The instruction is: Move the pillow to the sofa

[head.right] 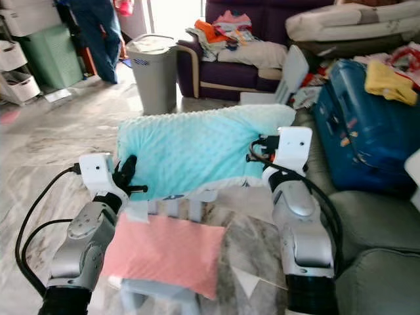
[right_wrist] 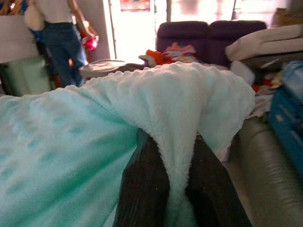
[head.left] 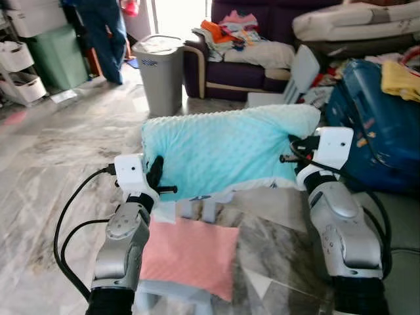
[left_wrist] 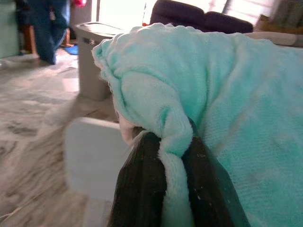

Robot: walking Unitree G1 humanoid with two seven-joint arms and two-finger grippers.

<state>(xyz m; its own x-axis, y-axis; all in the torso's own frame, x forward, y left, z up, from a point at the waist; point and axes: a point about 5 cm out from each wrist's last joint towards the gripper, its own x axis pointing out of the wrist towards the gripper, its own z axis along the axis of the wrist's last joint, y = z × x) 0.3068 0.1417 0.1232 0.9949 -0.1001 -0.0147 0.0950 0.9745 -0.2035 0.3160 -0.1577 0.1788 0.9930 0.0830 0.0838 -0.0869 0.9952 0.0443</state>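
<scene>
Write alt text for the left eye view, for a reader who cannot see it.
Two silver robot arms hold a mint-green pillow up by its ends, the left claw and right claw each shut on a corner. Below lies a pink cushion on a pale stool; beyond stand a grey bin and a dark sofa heaped with clothes.

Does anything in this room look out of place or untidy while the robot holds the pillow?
Yes. Loose clothes lie heaped on the purple sofa seat instead of folded. The mint pillow looks normal, pinched at its two ends by the left gripper and the right gripper.
</scene>
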